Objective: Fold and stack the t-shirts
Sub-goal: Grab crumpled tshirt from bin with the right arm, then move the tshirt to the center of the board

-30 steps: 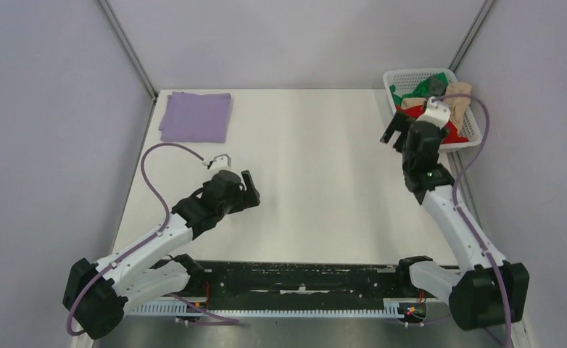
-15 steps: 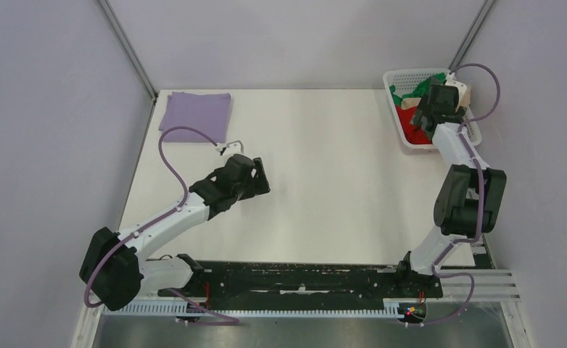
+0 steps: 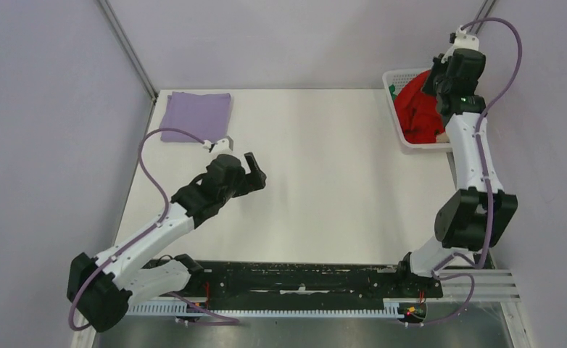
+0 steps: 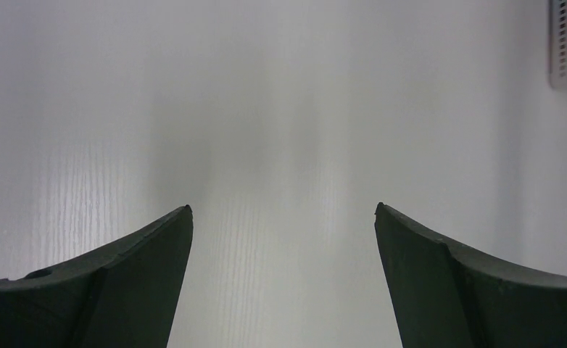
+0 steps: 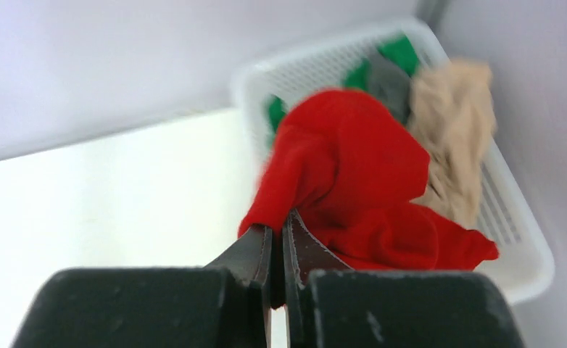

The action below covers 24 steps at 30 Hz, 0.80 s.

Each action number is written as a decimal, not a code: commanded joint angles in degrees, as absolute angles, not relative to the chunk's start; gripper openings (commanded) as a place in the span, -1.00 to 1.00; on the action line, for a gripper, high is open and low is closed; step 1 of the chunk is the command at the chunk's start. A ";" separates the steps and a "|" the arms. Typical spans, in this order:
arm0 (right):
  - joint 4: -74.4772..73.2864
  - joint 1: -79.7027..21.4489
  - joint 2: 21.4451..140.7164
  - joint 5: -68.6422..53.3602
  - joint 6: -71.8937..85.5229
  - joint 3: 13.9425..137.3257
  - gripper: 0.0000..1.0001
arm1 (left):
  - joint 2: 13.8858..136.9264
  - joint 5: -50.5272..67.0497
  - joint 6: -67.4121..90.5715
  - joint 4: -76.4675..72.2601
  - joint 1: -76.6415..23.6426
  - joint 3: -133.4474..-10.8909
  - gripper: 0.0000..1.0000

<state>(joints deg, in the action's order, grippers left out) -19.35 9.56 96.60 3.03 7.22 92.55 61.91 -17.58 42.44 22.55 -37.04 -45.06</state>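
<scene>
White table (image 3: 324,159), red t-shirt (image 3: 418,112) over basket (image 3: 425,148)

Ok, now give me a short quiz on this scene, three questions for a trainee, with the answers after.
1. True or false: the left pincer is shut on a piece of cloth.
2. Which colour of shirt is the right pincer shut on: A beige, B red, C green?
3. Where on the table does the folded lavender t-shirt lie?

Key
1. False: it is open over bare table.
2. B: it grips the red t-shirt above the basket.
3. At the far left corner.
</scene>
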 commanded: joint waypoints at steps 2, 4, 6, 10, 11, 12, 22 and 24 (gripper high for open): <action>-9.47 1.21 79.76 -15.63 4.20 95.93 -1.00 | 51.84 -17.81 41.32 23.63 -36.74 -42.10 0.99; -6.02 -3.37 76.73 -20.23 4.85 94.40 -1.00 | 48.50 -18.46 41.62 25.49 -36.74 -41.35 0.99; -3.06 -7.25 75.18 -26.32 5.76 94.17 -1.00 | 45.68 -19.13 41.92 27.32 -36.73 -40.73 0.99; 4.54 -14.01 75.50 -39.47 11.03 95.10 -1.00 | 40.26 -21.65 42.48 31.07 -36.74 -40.20 0.99; 5.04 -15.95 76.14 -42.16 11.48 95.70 -1.00 | 39.08 -22.21 42.81 32.13 -36.74 -40.01 0.99; 5.10 -17.58 76.82 -43.72 11.61 96.09 -1.00 | 37.86 -22.96 43.33 33.06 -36.74 -39.88 0.99; 0.14 -20.40 74.99 -14.86 3.39 67.56 -0.83 | 29.73 -27.69 48.89 43.42 -36.74 -38.89 0.99; 0.13 -19.92 74.39 -3.03 2.71 59.13 -0.64 | 29.32 -27.61 50.47 45.01 -36.74 -38.29 0.99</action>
